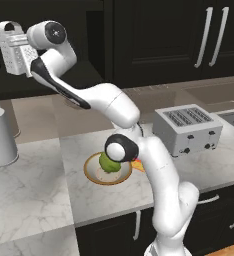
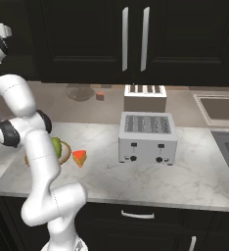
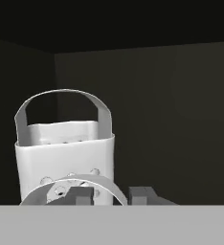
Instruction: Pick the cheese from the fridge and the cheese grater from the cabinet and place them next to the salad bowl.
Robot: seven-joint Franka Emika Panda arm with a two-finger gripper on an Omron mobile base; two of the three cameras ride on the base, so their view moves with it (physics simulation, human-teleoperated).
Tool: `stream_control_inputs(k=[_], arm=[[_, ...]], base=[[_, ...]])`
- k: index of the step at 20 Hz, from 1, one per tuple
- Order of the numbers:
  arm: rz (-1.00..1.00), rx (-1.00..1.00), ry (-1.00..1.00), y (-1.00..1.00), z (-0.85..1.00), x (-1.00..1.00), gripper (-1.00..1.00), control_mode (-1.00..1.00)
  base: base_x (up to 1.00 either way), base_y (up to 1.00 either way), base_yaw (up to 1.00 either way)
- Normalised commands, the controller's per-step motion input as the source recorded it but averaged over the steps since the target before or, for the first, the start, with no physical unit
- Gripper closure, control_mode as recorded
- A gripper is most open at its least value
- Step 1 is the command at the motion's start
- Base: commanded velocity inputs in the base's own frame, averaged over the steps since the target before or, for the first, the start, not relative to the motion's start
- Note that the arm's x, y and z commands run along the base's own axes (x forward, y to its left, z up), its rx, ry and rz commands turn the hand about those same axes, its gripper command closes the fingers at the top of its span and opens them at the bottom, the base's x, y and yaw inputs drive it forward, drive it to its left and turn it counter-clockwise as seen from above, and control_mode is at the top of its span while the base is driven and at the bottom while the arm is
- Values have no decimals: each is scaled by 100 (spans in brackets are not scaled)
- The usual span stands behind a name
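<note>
In the hand view my gripper (image 3: 110,195) has its fingertips close together around the rounded handle of the cheese grater (image 3: 71,182), just in front of it. The grater (image 3: 63,153) is inside the dark cabinet (image 3: 171,105). In the left base view my hand (image 1: 26,57) reaches up left to a perforated grater (image 1: 11,50) on the cabinet shelf. On the marble counter the salad bowl (image 1: 96,172) holds a green lettuce head (image 1: 108,162). The cheese (image 2: 79,158), an orange-red wedge, lies just right of the salad bowl (image 2: 65,153). The fridge is out of view.
A silver toaster (image 1: 188,127) sits right of the bowl, with its reflection behind it. Reflections of the cheese (image 2: 100,96) and the bowl show at the back. A white cylinder (image 1: 1,137) stands far left. A sink (image 2: 219,109) is at the right.
</note>
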Motion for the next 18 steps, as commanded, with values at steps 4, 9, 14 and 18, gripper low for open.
stream_control_inputs(k=[4,9,14,18], arm=[[0,0,0,0,0,0,100,-100],[0,0,0,0,0,0,100,-100],[0,0,-6,0,0,-17,100,-100],[0,0,-9,0,0,-20,100,-100]], base=[[0,0,0],[0,0,0],[0,0,0],[0,0,0]])
